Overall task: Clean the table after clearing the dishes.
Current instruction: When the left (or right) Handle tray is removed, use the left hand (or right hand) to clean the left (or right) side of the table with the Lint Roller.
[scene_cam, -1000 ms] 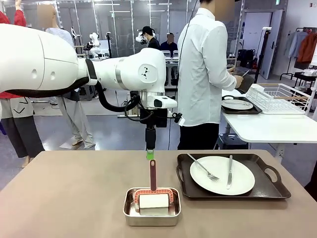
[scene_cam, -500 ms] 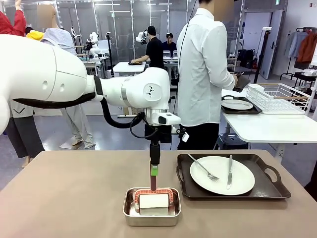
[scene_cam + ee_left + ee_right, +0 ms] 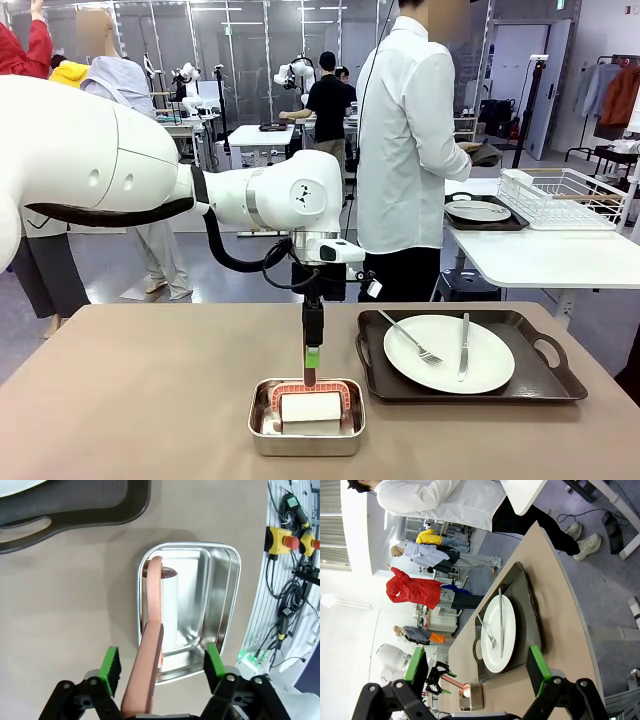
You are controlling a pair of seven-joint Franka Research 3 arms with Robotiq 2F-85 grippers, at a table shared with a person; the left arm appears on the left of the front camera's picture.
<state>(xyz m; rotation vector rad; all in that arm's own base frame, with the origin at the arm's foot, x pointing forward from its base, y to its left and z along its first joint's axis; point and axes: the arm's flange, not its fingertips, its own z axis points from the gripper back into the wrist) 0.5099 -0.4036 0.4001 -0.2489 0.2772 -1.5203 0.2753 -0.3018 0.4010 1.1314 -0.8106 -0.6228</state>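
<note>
Left pincer lower, astride scrubber handle

Frontal, wrist views (common table)

light: bright, even | glare: steel pan | shadows: soft | wrist views: edges bowed

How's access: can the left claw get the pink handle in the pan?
Likely yes: left claw is open astride the pink handle standing out of the steel pan; nothing blocks it.
</note>
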